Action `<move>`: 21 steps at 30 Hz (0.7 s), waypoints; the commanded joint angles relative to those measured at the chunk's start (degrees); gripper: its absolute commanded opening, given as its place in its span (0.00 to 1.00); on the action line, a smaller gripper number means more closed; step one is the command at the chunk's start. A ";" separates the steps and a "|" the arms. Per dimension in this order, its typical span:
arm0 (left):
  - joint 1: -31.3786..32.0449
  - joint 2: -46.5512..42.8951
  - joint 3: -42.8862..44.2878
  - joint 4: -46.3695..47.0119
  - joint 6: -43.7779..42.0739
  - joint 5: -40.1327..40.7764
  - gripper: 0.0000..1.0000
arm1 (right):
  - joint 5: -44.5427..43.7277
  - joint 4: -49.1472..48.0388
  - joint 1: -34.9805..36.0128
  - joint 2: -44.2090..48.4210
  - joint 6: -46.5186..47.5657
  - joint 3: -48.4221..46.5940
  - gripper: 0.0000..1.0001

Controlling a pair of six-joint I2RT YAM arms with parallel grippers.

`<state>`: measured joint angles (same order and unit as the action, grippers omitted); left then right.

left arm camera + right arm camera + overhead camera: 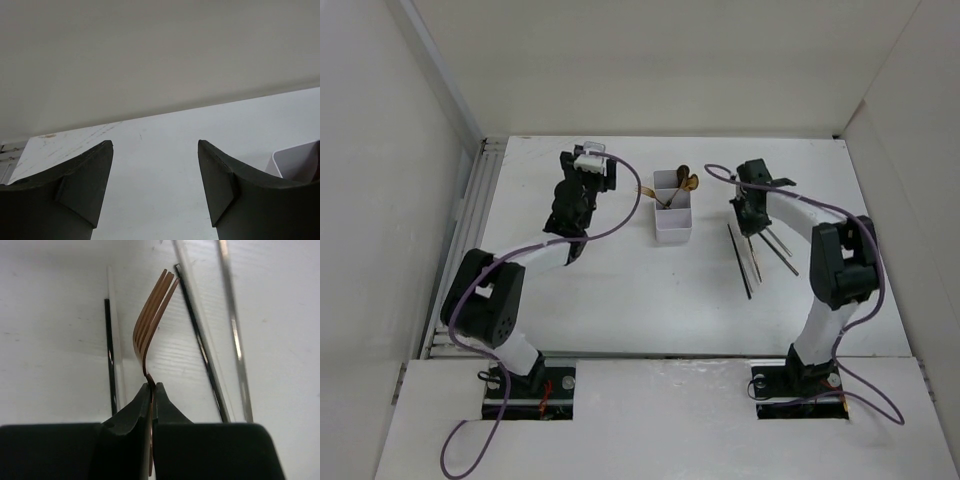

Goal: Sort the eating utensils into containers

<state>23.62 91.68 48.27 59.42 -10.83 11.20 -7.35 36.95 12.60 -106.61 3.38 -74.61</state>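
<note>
**Gold fork gripped, box comes next**

Gold fork (154,320) is clamped by its neck between the closed fingers of my right gripper (151,390). Its tines point away and the chopsticks (111,355) lie beneath it on the table (620,300), right of the white three-compartment box (672,232). My left gripper (154,146) hangs spread wide with nothing in it, left of the box. Gold-headed utensils (682,183), spoons by the look, sit in the far end of the box. I judge I'm mid-carry. Next I must swing the fork left over the box, choose a compartment apart from the spoons, lower it in and let go. Chopsticks are not yet sorted.
</note>
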 commanded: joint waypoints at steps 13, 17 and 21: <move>-5.25 -21.62 -18.91 6.06 1.94 -3.30 0.67 | -25.42 -60.64 21.57 32.27 -18.59 14.93 0.00; -4.73 -24.00 -20.67 2.82 4.15 -0.48 0.67 | -22.99 -78.75 25.54 22.08 -13.68 14.23 0.00; -3.93 -25.32 -21.99 1.58 5.54 0.75 0.68 | -19.81 -93.88 26.16 12.06 -7.43 13.52 0.00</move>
<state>19.18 68.60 26.83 59.77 -7.77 10.48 -28.40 -36.99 38.28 -92.25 -8.82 -61.12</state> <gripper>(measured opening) 0.674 0.029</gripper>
